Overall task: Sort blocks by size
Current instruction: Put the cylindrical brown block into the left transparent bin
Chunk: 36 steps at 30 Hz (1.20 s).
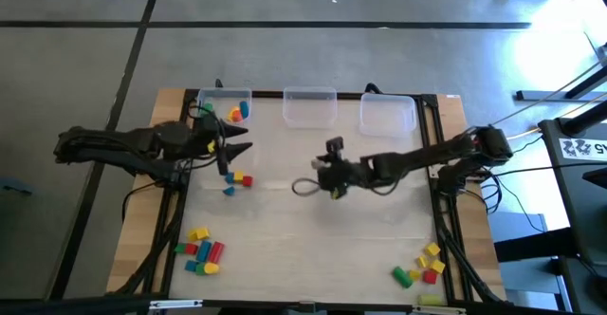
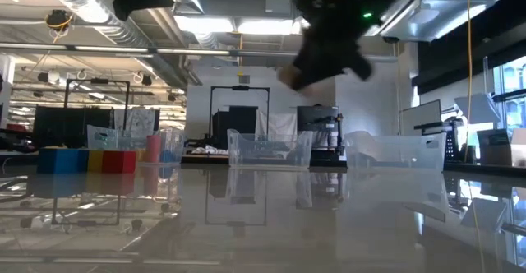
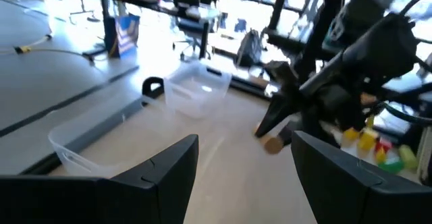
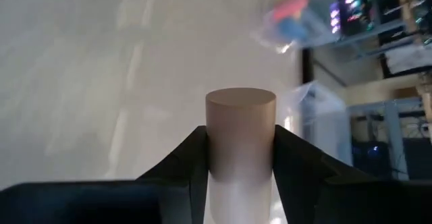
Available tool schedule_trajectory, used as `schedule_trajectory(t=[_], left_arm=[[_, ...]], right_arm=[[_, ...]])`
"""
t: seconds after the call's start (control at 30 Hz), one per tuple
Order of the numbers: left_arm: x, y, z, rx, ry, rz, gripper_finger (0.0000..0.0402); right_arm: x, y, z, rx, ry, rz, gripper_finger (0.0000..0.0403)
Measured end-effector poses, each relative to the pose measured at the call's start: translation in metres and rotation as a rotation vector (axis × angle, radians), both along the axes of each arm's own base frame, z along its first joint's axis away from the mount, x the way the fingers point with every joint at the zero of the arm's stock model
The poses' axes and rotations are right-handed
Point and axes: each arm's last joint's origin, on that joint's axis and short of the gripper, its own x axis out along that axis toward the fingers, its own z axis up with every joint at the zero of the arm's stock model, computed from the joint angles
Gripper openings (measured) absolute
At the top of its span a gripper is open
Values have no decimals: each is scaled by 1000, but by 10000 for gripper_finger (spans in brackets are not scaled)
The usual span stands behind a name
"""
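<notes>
The high view looks straight down on the whole surface (image 1: 303, 230). The low view sits at surface height, facing the three clear bins (image 2: 271, 150), which the high view shares. Wrist views ride close behind each pincer.

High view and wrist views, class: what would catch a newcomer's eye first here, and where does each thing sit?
First, the right gripper above the middle of the table, shut on a tan cylinder clamped upright between its fingers. Next, the left gripper, jaws open and empty, beside the left clear bin, which already holds a few blocks. Loose clusters of coloured blocks lie at the table's near corners.
</notes>
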Motion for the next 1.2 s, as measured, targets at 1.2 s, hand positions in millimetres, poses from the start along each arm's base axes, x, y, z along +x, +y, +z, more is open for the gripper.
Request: schedule_trajectory(t=[1.2], left_arm=[[-6,1,4,30,-20,36,235]], right_arm=[[176,-120,-33,22,-555,32,132]])
